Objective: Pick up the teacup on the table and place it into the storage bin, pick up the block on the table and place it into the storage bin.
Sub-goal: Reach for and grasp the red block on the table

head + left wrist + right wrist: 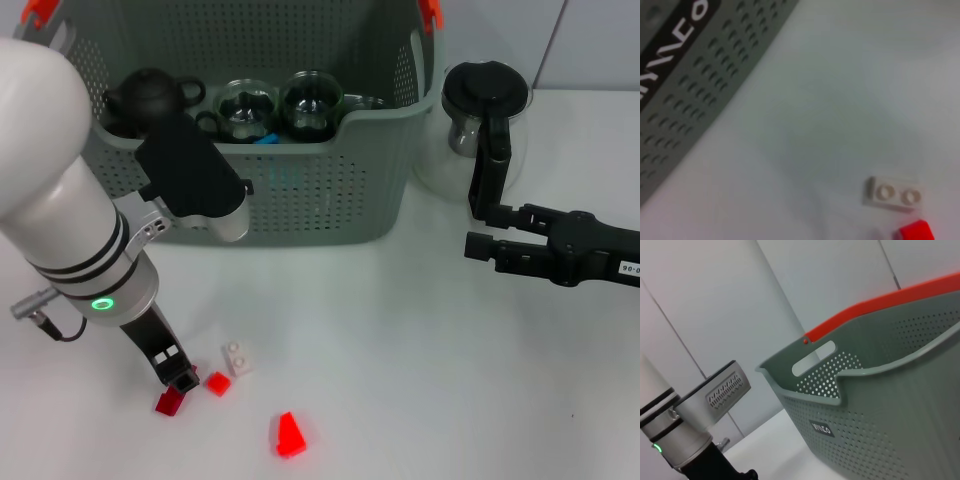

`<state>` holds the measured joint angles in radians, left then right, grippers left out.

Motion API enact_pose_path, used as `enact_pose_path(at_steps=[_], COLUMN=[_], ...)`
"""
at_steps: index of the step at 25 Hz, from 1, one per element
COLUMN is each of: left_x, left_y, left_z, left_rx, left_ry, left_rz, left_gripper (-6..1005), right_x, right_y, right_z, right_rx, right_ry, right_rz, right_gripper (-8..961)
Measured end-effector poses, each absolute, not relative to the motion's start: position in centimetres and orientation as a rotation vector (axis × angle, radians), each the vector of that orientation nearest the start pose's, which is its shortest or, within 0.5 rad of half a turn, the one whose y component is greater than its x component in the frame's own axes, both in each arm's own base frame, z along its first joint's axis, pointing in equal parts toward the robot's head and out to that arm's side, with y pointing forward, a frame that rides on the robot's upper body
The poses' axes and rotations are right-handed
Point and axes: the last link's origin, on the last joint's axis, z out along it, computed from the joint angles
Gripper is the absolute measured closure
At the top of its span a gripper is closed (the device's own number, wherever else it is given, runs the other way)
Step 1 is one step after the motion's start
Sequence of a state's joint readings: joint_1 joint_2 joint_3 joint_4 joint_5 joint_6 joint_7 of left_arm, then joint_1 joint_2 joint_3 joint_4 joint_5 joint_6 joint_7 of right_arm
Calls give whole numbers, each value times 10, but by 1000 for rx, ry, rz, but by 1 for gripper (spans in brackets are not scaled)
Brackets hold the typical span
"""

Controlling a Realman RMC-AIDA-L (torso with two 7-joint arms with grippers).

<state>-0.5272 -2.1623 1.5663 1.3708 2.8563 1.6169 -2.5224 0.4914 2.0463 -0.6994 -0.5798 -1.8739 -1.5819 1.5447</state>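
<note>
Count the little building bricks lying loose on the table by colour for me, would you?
Red bricks: 3, a dark one at the left gripper tips, a small square one, a wedge-shaped one
White bricks: 1
Total: 4

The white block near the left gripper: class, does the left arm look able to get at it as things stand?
Probably yes. The left gripper is down at the table among the blocks, and the white block lies just beside it with bare table around. Only a small red block sits close by.
</note>
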Motion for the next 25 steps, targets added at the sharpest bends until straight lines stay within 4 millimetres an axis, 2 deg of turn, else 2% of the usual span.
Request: enact_pose_path(at_steps=[6,25], left_x=[-195,-205], left_y=[315,297], left_z=[-23,-26], left_rx=[-2593,-2623], left_ry=[-756,-819], left_rz=[866,994], left_gripper=[432,433], right_x=[270,271], right_y=[322,323], right_z=[7,8], right_rx=[-2618,-2616], right_ry=[943,942], right_rz=[899,892], right_gripper=[68,69])
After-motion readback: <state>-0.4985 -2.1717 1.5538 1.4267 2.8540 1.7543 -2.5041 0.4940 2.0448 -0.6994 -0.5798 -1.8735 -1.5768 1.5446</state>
